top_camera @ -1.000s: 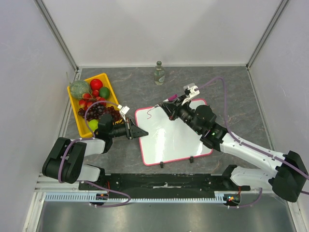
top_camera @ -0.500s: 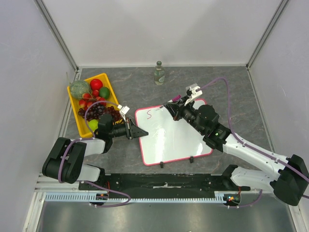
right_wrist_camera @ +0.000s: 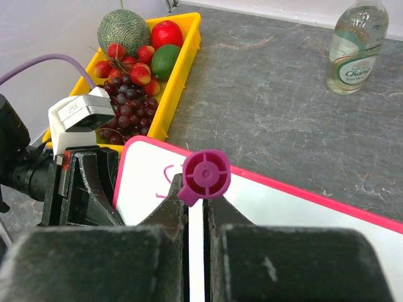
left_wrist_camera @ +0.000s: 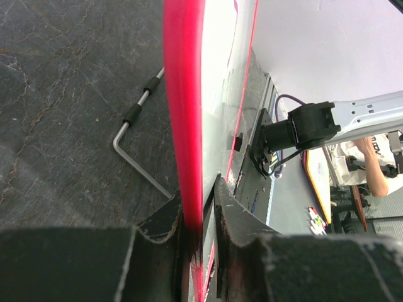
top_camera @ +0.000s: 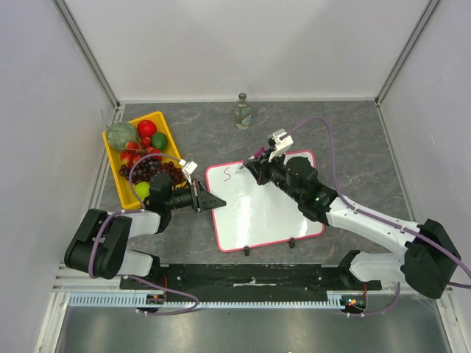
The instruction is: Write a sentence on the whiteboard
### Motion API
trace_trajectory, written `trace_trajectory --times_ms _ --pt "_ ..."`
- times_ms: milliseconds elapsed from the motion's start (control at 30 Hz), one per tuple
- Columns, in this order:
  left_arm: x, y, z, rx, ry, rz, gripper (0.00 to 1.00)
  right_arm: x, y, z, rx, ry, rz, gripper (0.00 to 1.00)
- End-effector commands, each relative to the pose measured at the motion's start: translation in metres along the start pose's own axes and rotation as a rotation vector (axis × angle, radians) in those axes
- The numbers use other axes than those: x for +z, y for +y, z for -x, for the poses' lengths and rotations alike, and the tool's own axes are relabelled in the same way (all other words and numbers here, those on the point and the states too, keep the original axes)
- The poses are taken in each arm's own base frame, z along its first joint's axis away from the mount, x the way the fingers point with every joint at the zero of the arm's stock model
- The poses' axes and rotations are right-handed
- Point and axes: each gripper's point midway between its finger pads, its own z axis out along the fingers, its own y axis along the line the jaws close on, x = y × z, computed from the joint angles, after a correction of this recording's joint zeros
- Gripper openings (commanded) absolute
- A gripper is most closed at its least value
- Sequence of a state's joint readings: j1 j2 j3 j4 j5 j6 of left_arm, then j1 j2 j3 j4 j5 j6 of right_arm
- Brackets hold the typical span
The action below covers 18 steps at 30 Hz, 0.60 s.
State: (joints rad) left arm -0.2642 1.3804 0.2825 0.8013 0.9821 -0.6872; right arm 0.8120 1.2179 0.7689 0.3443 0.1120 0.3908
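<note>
Glossy pink-rimmed whiteboard [top_camera: 268, 213] stands mid-frame on the grey stone-look worktop [top_camera: 353, 140]; its sentence [top_camera: 227, 173] is only 1 pink "S", upper left. Left claw [left_wrist_camera: 198, 220] clamps its rim; right claw [right_wrist_camera: 196, 211] clamps a magenta marker [right_wrist_camera: 204, 175]. Glass bottle [right_wrist_camera: 359, 47] reads "Chan".

Pink-rimmed whiteboard [top_camera: 268, 213] propped at a slant, sentence [top_camera: 227, 173] only a pink S near far-left corner

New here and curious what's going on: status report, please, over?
Left pincer clamped on whiteboard edge. Right pincer gripping pink marker over the board. Sentence: only first letter down. Nothing in the way.
</note>
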Motion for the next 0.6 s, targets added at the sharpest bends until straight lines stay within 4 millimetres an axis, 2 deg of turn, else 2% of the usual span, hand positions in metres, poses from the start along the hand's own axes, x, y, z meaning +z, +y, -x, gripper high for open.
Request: trace_trajectory --times_ms 0,267,567 --pt "0.000 0.019 -0.016 0.029 0.036 0.062 0.02 0.008 0.015 0.037 0.000 -0.106 0.042 0.00" --pt "0.000 0.019 -0.016 0.029 0.037 0.061 0.02 0.008 0.015 0.038 0.006 -0.113 0.043 0.00" --pt "0.000 0.019 -0.016 0.029 0.037 0.061 0.02 0.014 0.010 0.021 0.002 -0.072 0.026 0.00"
